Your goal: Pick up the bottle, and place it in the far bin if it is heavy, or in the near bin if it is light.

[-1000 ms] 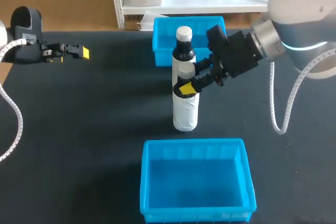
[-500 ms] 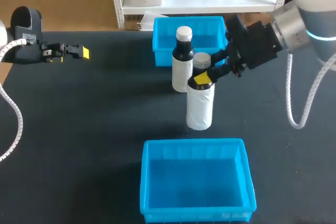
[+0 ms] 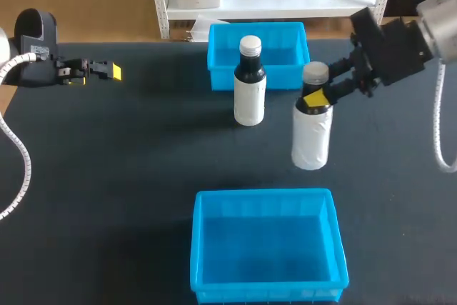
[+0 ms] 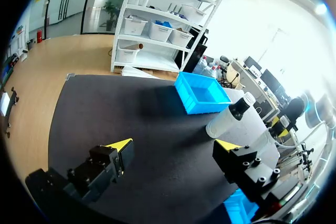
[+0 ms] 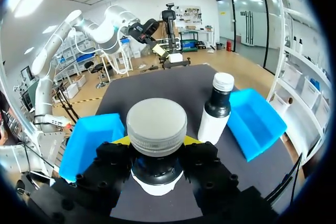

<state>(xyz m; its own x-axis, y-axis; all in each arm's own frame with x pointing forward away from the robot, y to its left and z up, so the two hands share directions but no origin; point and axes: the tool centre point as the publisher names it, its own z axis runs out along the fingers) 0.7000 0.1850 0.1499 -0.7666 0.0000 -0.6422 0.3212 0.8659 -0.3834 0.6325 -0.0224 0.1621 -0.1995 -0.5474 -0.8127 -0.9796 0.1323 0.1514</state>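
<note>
The right gripper (image 3: 315, 97) clamps the white bottle (image 3: 311, 142) at its neck (left gripper (image 4: 173, 145) apart, idle). It should carry the load upright, clear of the dark bottle (image 3: 249, 98).

The right gripper (image 5: 157, 141) is clamped on the neck of the grey-capped bottle (image 5: 156, 123), a yellow tip showing on either side just under the cap; ahead of that bottle and off to one side a second bottle (image 5: 214, 113) (white cap, dark neck, white body) stands upright on the dark table (image 5: 173, 85); farther out on that same side lies a blue bin (image 5: 261, 129); another blue bin (image 5: 93, 129) sits on the grey-capped bottle's opposite side, apart from it.
</note>
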